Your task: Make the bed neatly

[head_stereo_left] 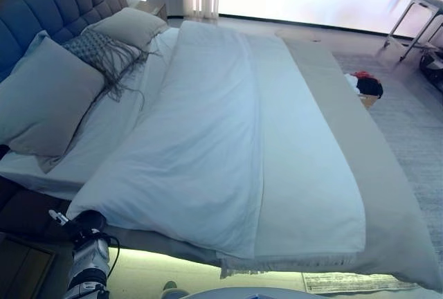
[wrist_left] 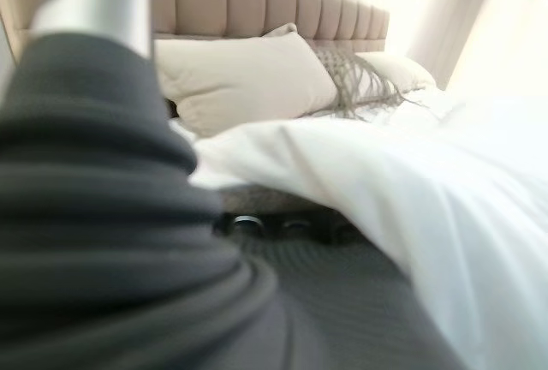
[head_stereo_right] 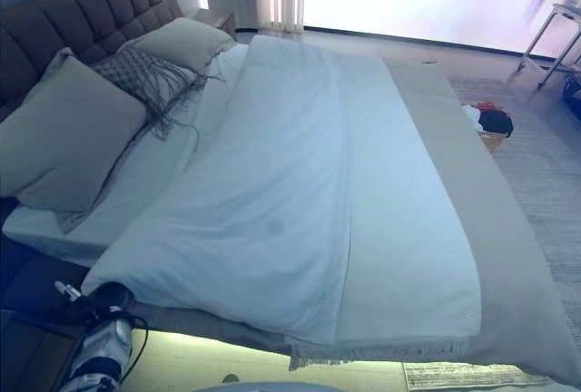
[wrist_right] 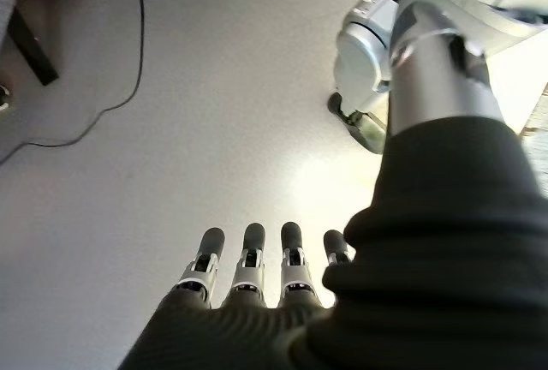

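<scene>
Bed (head_stereo_left: pixel 387 195): wide, spanning most of both eye views, tufted headboard (head_stereo_left: pixel 66 1) at upper left.
Duvet (head_stereo_left: pixel 208 140): white, lying lengthwise along the middle of the bed, a long fold down its centre; near corner draped over the near edge, far end reaching up beside the pillows.
Blanket (head_stereo_left: pixel 346 105): grey-beige, spread under the duvet, showing as a broad strip along the right side and across the foot; fringed hem (head_stereo_left: pixel 291 266) along the near edge.
Sheet (head_stereo_left: pixel 104 129): pale, bare between duvet and pillows.
Pillows: large one (head_stereo_left: pixel 45 98) propped against the headboard at near left; smaller one (head_stereo_left: pixel 128 28) farther back.
Fringed cushion (head_stereo_left: pixel 97 50): patterned, between the two pillows, tassels trailing onto the sheet.
Rug (head_stereo_left: pixel 415 112): grey, on the floor to the right of the bed.
Basket (head_stereo_left: pixel 365 88): on the rug just beside the bed, holding dark and red cloth.
Metal stand (head_stereo_left: pixel 419 19): upper right, near the bright window.
Left hand (wrist_left: pixel 111 216): low beside the near left corner of the bed, only the ribbed cover showing; fingers hidden, state impossible to tell.
Right hand (wrist_right: pixel 248 267): hanging over bare floor, fingers straight and relaxed, holding nothing.
</scene>
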